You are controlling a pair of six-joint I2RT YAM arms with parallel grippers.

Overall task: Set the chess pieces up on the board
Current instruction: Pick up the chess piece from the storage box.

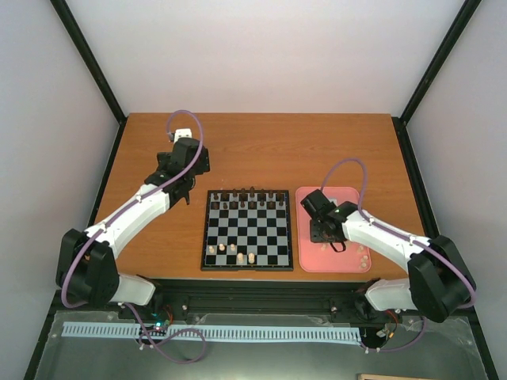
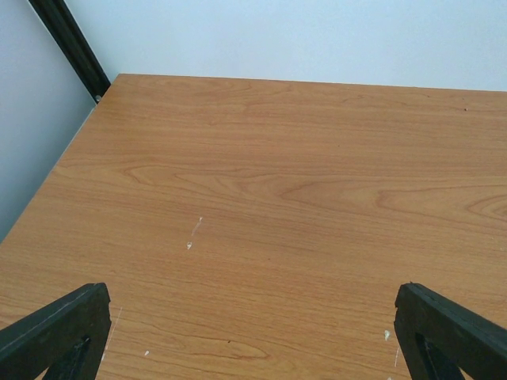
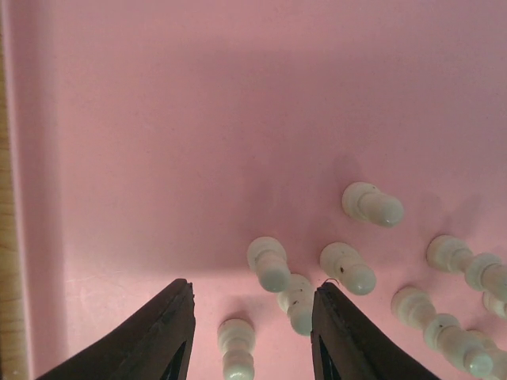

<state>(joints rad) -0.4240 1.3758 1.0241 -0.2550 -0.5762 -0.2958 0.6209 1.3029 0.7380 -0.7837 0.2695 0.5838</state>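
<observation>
Nearest, below the table edge, a pale slotted strip (image 1: 210, 332) runs left to right in front of the two arm bases. On the table (image 1: 261, 142), the board (image 1: 247, 231) sits in the middle, close to the near edge. A pink tray (image 1: 307, 258) lies just beside it on the right.

A few of the chess pieces (image 1: 241, 257) stand on the board's two nearest rows, toward its near left corner. More of them stand in the tray, bunched toward its near right corner. The right wrist view shows these standing upright, some apart and some touching a neighbour.

The right gripper (image 3: 253, 332) hangs low over the tray with its jaws spread and nothing pinched. Two standing pieces show in the gap between the fingers (image 3: 170, 336), one clear of both and one almost touching a finger, and two more stand just beyond the tips. Seen from above, this gripper is over the left half of the tray, about midway from near to far.

The dark pieces (image 1: 252, 199) stand along the two farthest rows of the board. Farther still, and left of the board, the left gripper (image 2: 249, 294) is held above bare wood, facing the far left corner of the table. Its fingers (image 2: 59, 332) are spread wide apart and grip nothing.
</observation>
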